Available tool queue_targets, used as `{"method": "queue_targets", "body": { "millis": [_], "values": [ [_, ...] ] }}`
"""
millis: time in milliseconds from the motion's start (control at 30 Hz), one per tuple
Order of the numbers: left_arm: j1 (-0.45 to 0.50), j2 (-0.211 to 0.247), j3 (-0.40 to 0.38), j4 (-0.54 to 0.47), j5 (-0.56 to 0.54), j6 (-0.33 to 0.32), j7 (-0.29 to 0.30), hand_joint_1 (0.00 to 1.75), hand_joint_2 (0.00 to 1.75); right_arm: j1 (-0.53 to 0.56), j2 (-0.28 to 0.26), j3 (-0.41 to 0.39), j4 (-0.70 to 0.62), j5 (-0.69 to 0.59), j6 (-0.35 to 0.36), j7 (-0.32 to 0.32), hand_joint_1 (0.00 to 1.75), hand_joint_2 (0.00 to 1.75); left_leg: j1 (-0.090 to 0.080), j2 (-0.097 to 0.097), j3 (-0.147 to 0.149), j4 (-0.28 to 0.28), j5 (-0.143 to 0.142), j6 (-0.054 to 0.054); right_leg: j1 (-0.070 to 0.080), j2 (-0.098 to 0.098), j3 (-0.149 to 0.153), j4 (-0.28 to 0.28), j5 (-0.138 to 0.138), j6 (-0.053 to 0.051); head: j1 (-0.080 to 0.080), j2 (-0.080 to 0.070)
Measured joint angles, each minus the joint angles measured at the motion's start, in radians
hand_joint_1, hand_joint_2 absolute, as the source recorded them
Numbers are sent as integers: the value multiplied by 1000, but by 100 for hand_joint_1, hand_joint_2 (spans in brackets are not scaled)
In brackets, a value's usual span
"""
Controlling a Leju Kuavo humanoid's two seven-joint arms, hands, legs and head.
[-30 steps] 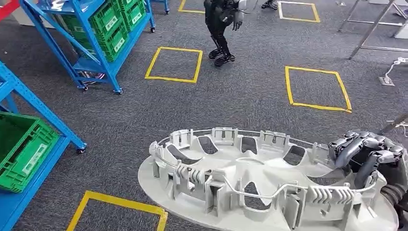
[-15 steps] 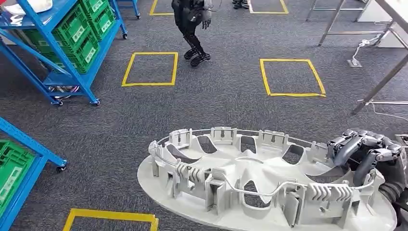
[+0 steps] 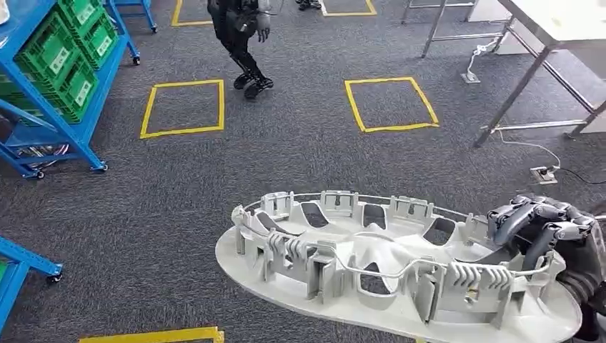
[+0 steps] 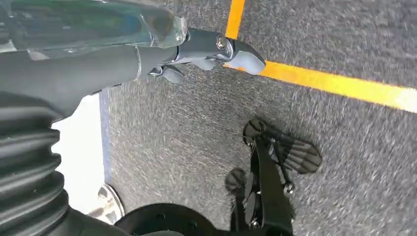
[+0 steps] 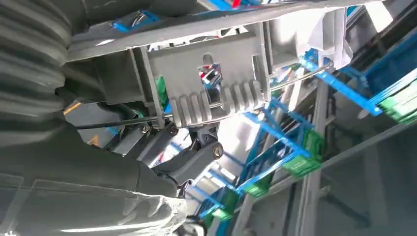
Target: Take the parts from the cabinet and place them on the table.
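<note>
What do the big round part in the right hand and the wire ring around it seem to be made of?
The big round part looks like molded plastic, matte light grey: thin ribbed clips and cut-out windows suggest molding, though painted metal can't be ruled out. The wire ring looks like bare steel wire, thin, grey and slightly shiny, bent in waves through the clips. The right hand grips the part's rim.

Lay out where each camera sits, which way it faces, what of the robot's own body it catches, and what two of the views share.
Head view: high on the body, facing forward and down at the grey hubcap part, carpet, blue racks and a table; right hand gripping the part's rim.
Left wrist view: behind the left hand, facing the carpet and a yellow tape line.
Right wrist view: behind the right hand, its fingers under the part.
Shared: head and right wrist views both show the part and blue racks.
</note>
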Motion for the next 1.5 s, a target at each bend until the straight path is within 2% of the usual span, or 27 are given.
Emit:
{"method": "queue_targets", "body": {
  "millis": [33,167,200,267,333,400,433,500,533,567,700,767,800,867,900,967,1000,1033,1067,1200,1233,1267,1300,1333,1400,1433,1500],
  "values": [
    [0,-1,0,0,0,-2,-3,0,175,0,0,-1,0,0,-2,0,175,175,-4,9,3,1,-3,-4,5,-47,33,-71,-3,-7,0,0],
    [-1,-2,0,0,-3,-2,-5,0,175,13,0,-6,-1,2,-10,0,175,175,-5,37,8,-2,-6,-22,13,-6,30,-67,8,-27,-3,0],
    [-1,-2,-1,0,-5,-2,-5,0,175,15,-1,-7,-4,3,-10,0,175,175,-5,42,4,1,-13,-29,5,4,35,-75,15,-37,-2,0],
    [-2,-5,-1,0,-6,-4,-5,0,175,17,0,-8,-8,3,-10,0,175,175,3,-36,-32,89,-72,-38,3,18,32,-75,18,-44,-11,0],
    [0,-5,-1,0,-6,-4,-5,0,175,19,4,-6,-8,3,-10,0,175,175,4,-61,-117,263,-149,-41,3,38,28,-75,20,-48,-11,0],
    [0,-5,-1,0,-6,-3,-5,0,175,23,7,-6,-8,5,-11,2,175,175,4,-64,-159,334,-154,-40,4,58,26,-75,22,-48,-11,0],
    [0,-5,-1,0,-8,-2,-5,0,175,24,9,-6,-9,5,-11,3,175,175,4,-64,-142,291,-118,-38,4,69,27,-75,22,-47,-11,0],
    [0,-4,-1,0,-9,-2,-5,0,175,24,11,-6,-11,6,-13,7,175,175,5,-83,-51,103,-20,-34,3,92,30,-75,24,-44,-11,0],
    [-1,-2,-1,0,-9,-2,-6,0,175,24,12,-5,-13,6,-13,8,175,175,7,-127,-11,23,5,-30,1,100,30,-75,26,-41,-11,0],
    [-2,-2,-1,0,-9,-3,-6,0,175,23,13,-5,-14,6,-14,8,175,175,9,-162,-1,0,-10,-30,8,109,24,-72,27,-34,-10,0],
    [-2,1,-1,0,-9,-6,-10,0,175,24,18,-4,-17,10,-19,13,175,175,4,-115,4,-4,2,-10,-5,149,8,-81,42,-6,-11,0],
    [-3,2,-1,0,-9,-8,-11,0,175,23,18,-4,-17,11,-19,13,175,175,7,-93,3,-12,9,2,1,73,-14,-33,7,-7,-3,0],
    [-2,2,-1,0,-9,-8,-11,0,175,22,19,-4,-17,12,-19,14,175,175,5,-79,2,-11,10,6,1,46,-48,44,-38,-3,-2,0],
    [1,3,-1,0,-9,-10,-11,0,175,23,25,-2,-17,13,-20,14,175,175,2,-50,-2,-10,9,7,0,34,-133,233,-115,2,-3,0],
    [1,4,-1,0,-9,-10,-11,0,175,24,27,0,-17,14,-20,17,175,175,2,-38,-3,-10,9,7,0,34,-147,264,-116,4,-2,0],
    [0,3,-1,0,-9,-11,-11,0,175,23,30,4,-17,18,-22,19,175,175,2,-16,-2,-10,8,6,0,29,-98,183,-65,3,-2,0],
    [-1,2,-1,0,-9,-11,-11,0,175,23,32,5,-17,20,-24,19,175,175,2,-6,0,-9,6,3,0,18,-34,65,-18,1,-3,0],
    [-2,2,-1,0,-8,-12,-11,0,175,23,34,5,-17,21,-25,19,175,175,2,0,2,-8,4,0,0,2,14,-19,10,-1,-2,0],
    [-2,3,-1,0,-8,-11,-11,0,175,24,35,7,-16,24,-27,19,175,175,0,10,4,-11,2,-6,5,-34,42,-67,0,-8,-4,0],
    [-3,2,-1,0,-8,-11,-11,0,175,18,40,16,-18,31,-31,19,175,175,-2,39,5,-9,2,-26,14,-2,34,-72,14,-27,-7,0],
    [-5,2,-2,0,-8,-11,-11,0,175,17,41,18,-18,32,-31,19,175,175,-2,36,5,-7,-4,-36,8,6,39,-79,20,-36,-8,0],
    [-6,0,-2,0,-8,-11,-11,0,175,16,42,19,-19,32,-32,18,175,175,2,-4,-6,14,-24,-42,4,12,38,-81,22,-40,-8,0],
    [-6,-1,-2,0,-8,-11,-11,0,175,14,43,21,-19,35,-34,18,175,175,4,-41,-34,76,-62,-45,3,19,35,-81,24,-45,-11,0],
    [-4,-2,-2,0,-8,-11,-11,0,175,15,48,24,-19,38,-37,16,175,175,4,-57,-78,166,-105,-46,4,27,33,-81,26,-48,-12,0],
    [0,-2,-2,0,-8,-11,-11,0,175,19,53,28,-19,42,-40,15,175,175,3,-64,-160,324,-156,-45,6,46,27,-80,28,-51,-12,0],
    [1,-2,-2,0,-8,-11,-11,0,175,19,55,30,-19,43,-41,15,175,175,3,-64,-169,334,-146,-44,6,57,26,-80,29,-51,-11,0],
    [1,-3,-2,0,-8,-11,-11,0,175,19,58,33,-19,45,-41,15,175,175,3,-67,-116,219,-70,-38,6,79,27,-80,32,-49,-12,0]
  ]
}}
